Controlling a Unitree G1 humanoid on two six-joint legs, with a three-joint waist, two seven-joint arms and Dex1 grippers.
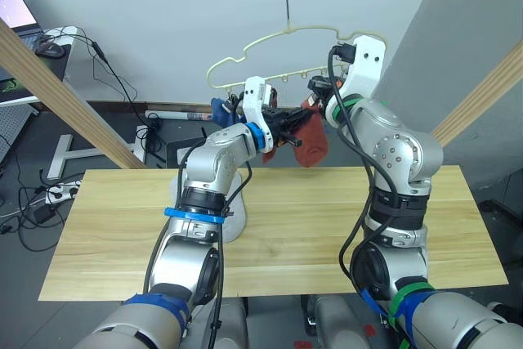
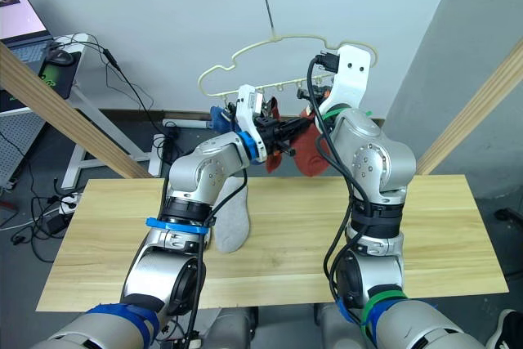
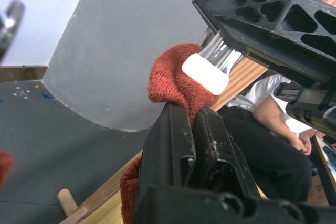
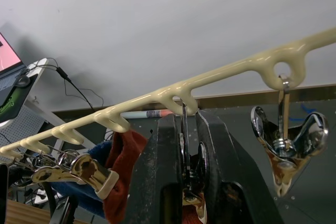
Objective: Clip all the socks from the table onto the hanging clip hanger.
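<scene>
Grey wall behind, wood table (image 1: 114,243) below, wooden pole across top. Yellow hanger (image 1: 270,46) hangs from pole by metal hook. Left gripper (image 2: 288,130) up just under hanger, fingers squeezed tight on red sock (image 3: 173,85). Right gripper (image 4: 190,145) up at hanger too, fingers pinched shut on metal clip (image 4: 185,129), right beside red sock. Another red sock and blue sock (image 1: 219,109) already hang from hanger. Grey sock (image 2: 231,222) lies on table under hanger.
</scene>
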